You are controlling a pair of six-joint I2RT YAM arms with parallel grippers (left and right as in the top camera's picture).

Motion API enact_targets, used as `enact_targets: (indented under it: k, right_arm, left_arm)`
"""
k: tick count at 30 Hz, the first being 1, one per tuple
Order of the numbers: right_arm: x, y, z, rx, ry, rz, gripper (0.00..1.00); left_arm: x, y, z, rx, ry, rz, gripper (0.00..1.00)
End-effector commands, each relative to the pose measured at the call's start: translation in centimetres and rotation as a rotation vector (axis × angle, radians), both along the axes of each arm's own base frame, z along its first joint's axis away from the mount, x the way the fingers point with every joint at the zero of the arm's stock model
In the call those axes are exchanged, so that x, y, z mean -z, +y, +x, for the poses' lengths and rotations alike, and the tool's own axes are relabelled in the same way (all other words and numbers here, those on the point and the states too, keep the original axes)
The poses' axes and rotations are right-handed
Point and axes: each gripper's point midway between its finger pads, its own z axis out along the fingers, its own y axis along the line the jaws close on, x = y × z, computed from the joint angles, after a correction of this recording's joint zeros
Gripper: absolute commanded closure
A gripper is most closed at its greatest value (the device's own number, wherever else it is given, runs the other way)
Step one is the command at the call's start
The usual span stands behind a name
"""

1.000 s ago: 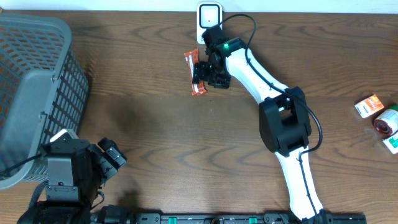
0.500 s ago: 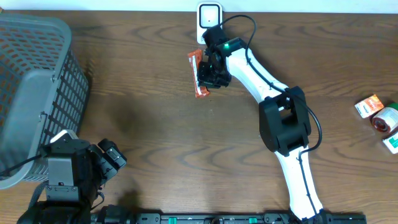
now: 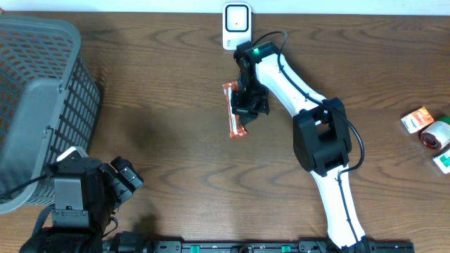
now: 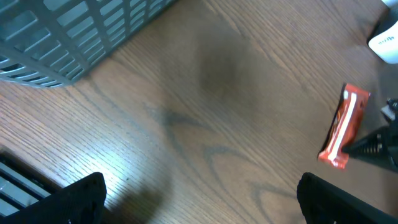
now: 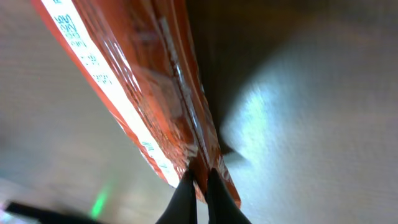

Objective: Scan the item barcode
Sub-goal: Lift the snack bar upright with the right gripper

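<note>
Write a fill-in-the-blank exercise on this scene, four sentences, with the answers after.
1. The pincer shut on the orange snack bar belongs to the robot's ___ arm.
2. The grey basket stands on the robot's ___ side.
3. The left pincer is ___ and holds nothing.
4. The scanner at the table's far edge is ___ in colour.
Missing words: right; left; open; white.
</note>
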Motion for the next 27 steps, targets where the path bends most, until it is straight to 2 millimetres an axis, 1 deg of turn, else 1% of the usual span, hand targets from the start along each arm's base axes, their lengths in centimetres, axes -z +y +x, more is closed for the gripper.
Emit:
enact_targets:
  k: [1, 3, 5, 6, 7, 10, 11, 12, 14, 16, 18, 20, 22, 23, 25, 27]
  right_arm:
    - [1.0, 0.2, -2.6, -0.106, 0.082, 0.003, 0.99]
    - [0.4, 0.6, -4.0, -0.132, 0.132, 0.027, 0.99]
    - [0.2, 0.7, -4.7, -0.151, 0.151, 0.022, 0.99]
    - [0.2, 0.8, -4.9, -0.156, 0.154, 0.018, 0.91]
    - [0.2, 0.9, -5.0, -0.163, 0.153, 0.019, 0.77]
    - [0.2, 1.1, -5.0, -0.166, 0.147, 0.021, 0.28]
    - [0.1, 1.1, -4.9, -0.162, 0.144, 0.021, 0.21]
    - [0.1, 1.2, -4.9, -0.159, 0.141, 0.022, 0.15]
    - [-0.4, 1.1, -4.7, -0.146, 0.133, 0.022, 0.11]
    - [-1.2, 1.0, -4.3, -0.135, 0.112, 0.028, 0.11]
    - [-2.1, 1.0, -3.5, -0.135, 0.059, 0.031, 0.11]
    - [-2.6, 0.7, -1.8, -0.133, -0.045, -0.003, 0.09]
    - [-2.7, 0.3, 0.6, -0.125, -0.165, -0.047, 0.01]
    - [-2.7, 0.4, 1.4, -0.118, -0.201, -0.055, 0.01]
    - [-2.5, 0.7, 2.2, -0.101, -0.233, -0.051, 0.01]
    - [-2.1, 0.7, 2.6, -0.072, -0.230, -0.046, 0.01]
  left_arm:
    - [-0.5, 0.3, 0.0, -0.005, -0.013, 0.015, 0.02]
    - [-0.5, 0.3, 0.0, -0.005, -0.013, 0.015, 0.02]
    - [-0.5, 0.3, 0.0, -0.005, -0.013, 0.015, 0.02]
    - [-0.5, 0.3, 0.0, -0.005, -0.013, 0.015, 0.02]
    - [-0.5, 0.3, 0.0, -0.005, -0.013, 0.015, 0.02]
    - [-0.5, 0.3, 0.0, -0.005, -0.013, 0.015, 0.02]
    - [-0.5, 0.3, 0.0, -0.005, -0.013, 0.015, 0.02]
    - [-0.5, 0.3, 0.0, -0.005, -0.013, 0.015, 0.02]
    - [-0.5, 0.3, 0.0, -0.005, -0.013, 0.015, 0.02]
    - [-0.5, 0.3, 0.0, -0.005, -0.013, 0.015, 0.02]
    - [-0.5, 0.3, 0.0, -0.005, -0.013, 0.015, 0.02]
    - [-0.5, 0.3, 0.0, -0.005, -0.013, 0.015, 0.02]
    - [-0.5, 0.3, 0.0, -0.005, -0.013, 0.015, 0.02]
    - [-0.5, 0.3, 0.0, -0.005, -0.013, 0.015, 0.02]
    - [-0.5, 0.3, 0.0, -0.005, -0.013, 0.015, 0.02]
    - [-0.5, 0.3, 0.0, -0.005, -0.013, 0.015, 0.02]
